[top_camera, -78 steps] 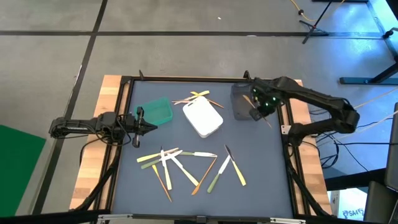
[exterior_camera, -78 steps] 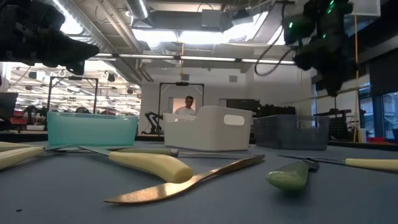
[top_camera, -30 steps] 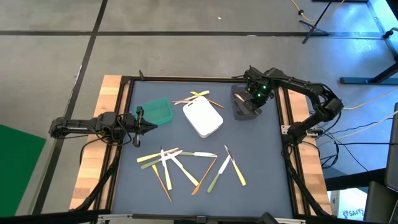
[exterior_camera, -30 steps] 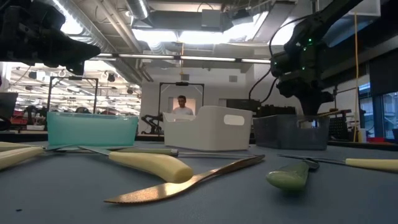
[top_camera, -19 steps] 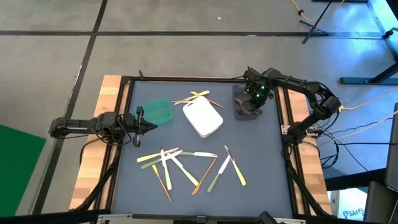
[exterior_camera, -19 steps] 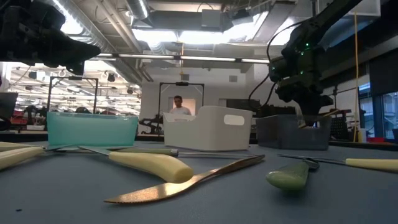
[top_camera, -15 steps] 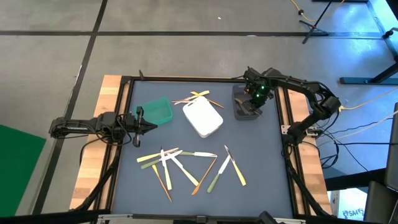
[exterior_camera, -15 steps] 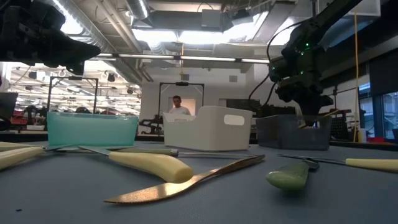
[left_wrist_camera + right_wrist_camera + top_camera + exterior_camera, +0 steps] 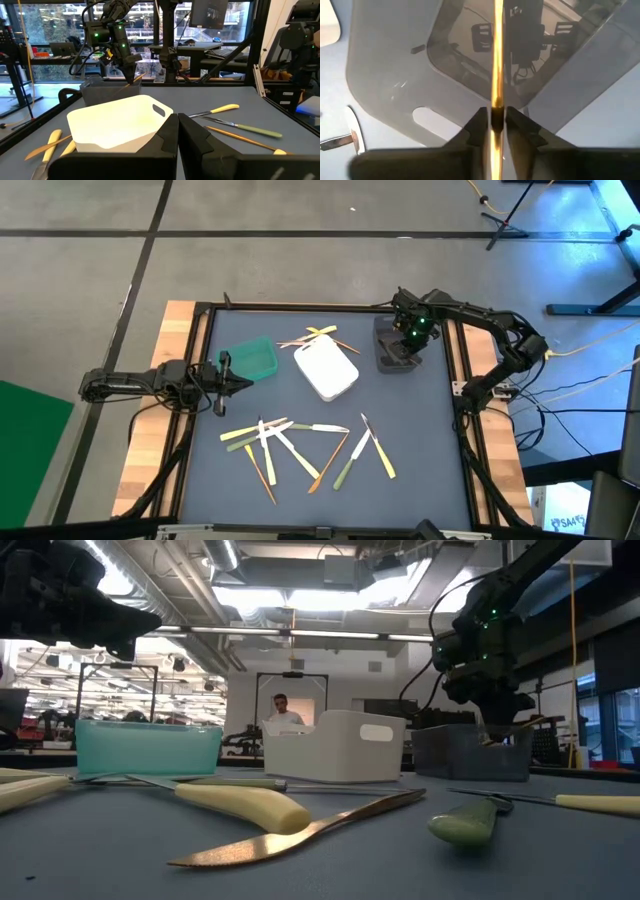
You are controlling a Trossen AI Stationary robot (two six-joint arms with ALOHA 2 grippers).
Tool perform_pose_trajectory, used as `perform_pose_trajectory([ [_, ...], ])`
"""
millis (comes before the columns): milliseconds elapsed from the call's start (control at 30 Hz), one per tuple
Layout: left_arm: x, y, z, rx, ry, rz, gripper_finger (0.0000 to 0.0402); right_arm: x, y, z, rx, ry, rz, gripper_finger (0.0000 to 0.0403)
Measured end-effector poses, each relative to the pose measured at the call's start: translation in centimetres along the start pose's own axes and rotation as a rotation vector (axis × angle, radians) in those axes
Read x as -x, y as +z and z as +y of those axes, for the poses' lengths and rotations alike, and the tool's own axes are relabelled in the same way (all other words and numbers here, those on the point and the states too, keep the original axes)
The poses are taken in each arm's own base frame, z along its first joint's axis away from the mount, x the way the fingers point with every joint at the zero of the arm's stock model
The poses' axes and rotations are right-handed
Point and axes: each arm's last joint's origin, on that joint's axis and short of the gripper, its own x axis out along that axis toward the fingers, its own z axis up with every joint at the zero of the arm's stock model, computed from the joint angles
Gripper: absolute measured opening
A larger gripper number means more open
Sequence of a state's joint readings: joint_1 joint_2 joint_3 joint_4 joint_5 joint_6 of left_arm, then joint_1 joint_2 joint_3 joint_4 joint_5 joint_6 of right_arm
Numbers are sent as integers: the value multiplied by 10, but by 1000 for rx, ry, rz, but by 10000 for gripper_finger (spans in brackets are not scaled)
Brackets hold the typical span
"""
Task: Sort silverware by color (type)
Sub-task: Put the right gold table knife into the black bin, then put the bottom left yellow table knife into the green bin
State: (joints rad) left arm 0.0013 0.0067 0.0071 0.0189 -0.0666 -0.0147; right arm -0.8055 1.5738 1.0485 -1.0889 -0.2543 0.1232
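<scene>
Right pincer (image 9: 493,131) is pinching a thin orange-brown utensil (image 9: 496,60) over the grey bin (image 9: 392,346), upper right of the worktop (image 9: 420,440) — jaws nearly closed. Probably light, stiff, slippery; grip mid-handle. Left pincer (image 9: 177,131) is waiting closed, empty.

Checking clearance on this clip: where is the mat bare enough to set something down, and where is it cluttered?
Bare mat lies between the grey bin and the loose utensils, and also between the green bin and that scatter. It is crowded along the near middle and behind the white bin.
</scene>
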Motion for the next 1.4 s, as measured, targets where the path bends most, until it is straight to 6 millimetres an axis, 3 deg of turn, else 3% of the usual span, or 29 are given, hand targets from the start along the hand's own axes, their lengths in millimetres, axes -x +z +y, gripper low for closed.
perform_pose_trajectory([
  [167, 0, 0, 0, 0, 0, -1, 0, 0, 0, 0, -1, 0, 0, 107],
  [400, 0, 2, 1, 72, 33, -20, 3, 0, -2, 0, -6, -2, 17, 112],
  [700, 2, 18, 1, 185, 38, -188, 82, 4, -4, 0, -7, -7, 30, 111],
  [900, 5, 31, 2, 199, 65, -270, 120, 33, -2, 7, 20, -41, -87, 111],
  [1133, 5, 69, 3, 229, 103, -287, 123, 79, 0, 17, 58, -75, -285, 111],
  [1400, -30, 112, 1, 258, 152, -77, 124, 112, -4, 28, 167, -63, -562, 111],
])
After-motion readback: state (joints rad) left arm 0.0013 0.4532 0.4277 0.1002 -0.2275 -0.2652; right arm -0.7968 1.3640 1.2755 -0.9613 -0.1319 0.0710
